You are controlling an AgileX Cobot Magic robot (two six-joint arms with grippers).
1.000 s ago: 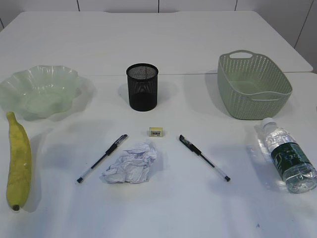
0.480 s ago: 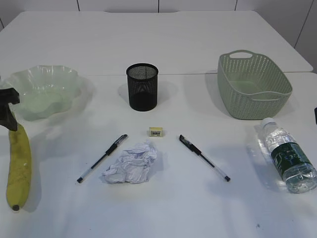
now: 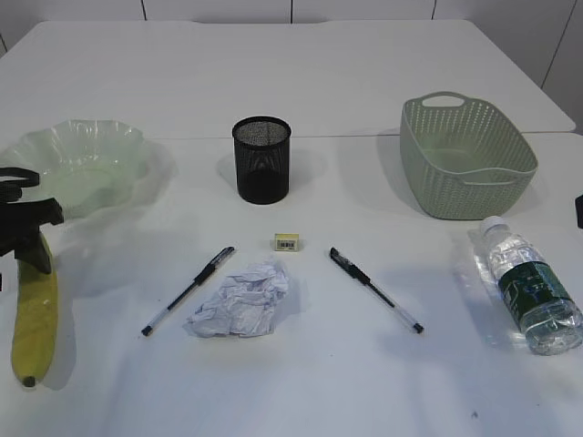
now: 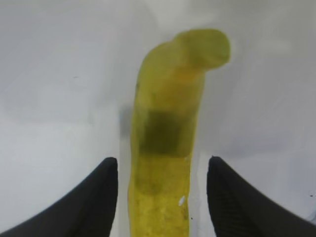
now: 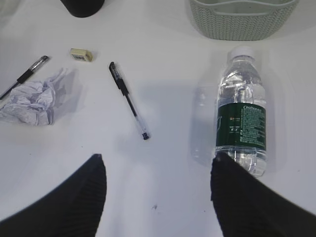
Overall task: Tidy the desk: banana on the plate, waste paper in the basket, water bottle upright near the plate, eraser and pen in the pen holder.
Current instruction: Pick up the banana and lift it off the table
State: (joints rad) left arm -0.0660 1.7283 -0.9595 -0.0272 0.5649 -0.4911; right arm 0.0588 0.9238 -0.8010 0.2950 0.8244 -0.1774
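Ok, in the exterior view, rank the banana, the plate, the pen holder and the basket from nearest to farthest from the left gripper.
1. Banana, directly under the left gripper at the left edge.
2. Plate, just behind it, back left.
3. Pen holder, back centre.
4. Basket, far right, back.

i see a matt white desk [image 3: 364, 382], a clear glossy plastic water bottle [image 5: 242, 116], crumpled waste paper [image 3: 239, 305], a black wire-mesh pen holder [image 3: 261, 159].
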